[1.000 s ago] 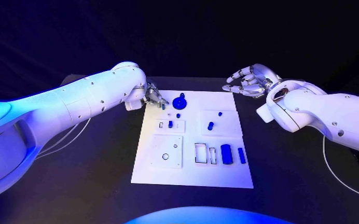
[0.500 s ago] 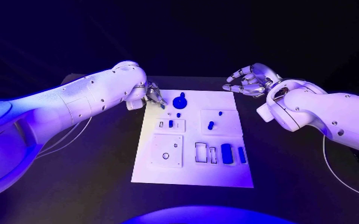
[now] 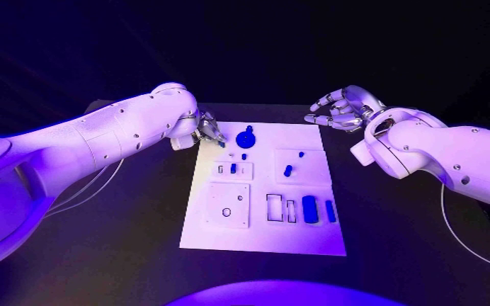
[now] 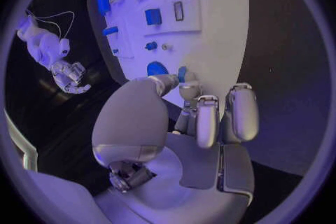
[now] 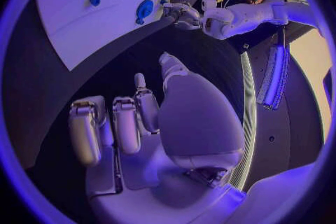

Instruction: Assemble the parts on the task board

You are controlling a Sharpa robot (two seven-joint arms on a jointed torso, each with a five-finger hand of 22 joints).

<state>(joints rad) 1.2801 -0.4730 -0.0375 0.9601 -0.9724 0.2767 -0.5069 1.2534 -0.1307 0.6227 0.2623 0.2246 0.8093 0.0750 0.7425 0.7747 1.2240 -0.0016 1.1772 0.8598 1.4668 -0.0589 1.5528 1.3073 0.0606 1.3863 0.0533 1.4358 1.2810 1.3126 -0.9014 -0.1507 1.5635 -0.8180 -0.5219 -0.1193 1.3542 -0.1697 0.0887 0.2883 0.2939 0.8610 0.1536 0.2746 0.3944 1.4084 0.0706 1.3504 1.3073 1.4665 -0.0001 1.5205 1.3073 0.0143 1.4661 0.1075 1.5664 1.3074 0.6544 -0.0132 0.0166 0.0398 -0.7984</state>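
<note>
The white task board [image 3: 260, 235] lies in the middle of the black table. My left hand [image 3: 209, 130] is at the board's far left corner and pinches a small blue part [image 4: 182, 73] between thumb and a fingertip, close to the board's surface. A round blue part [image 3: 245, 138] stands just beside it, seen too as the round blue part [image 4: 157, 68]. My right hand [image 3: 342, 111] hovers beyond the board's far right corner, fingers half bent and apart, holding nothing. Palm and fingers of the right hand [image 5: 140, 123] are bare.
Several small blue parts sit on the board: a peg [image 3: 233, 168] in the left block, an oblong piece [image 3: 287, 171] in the right block, and two bars [image 3: 309, 209] beside open slots [image 3: 275, 208] near the front. Black table [image 3: 143, 235] surrounds the board.
</note>
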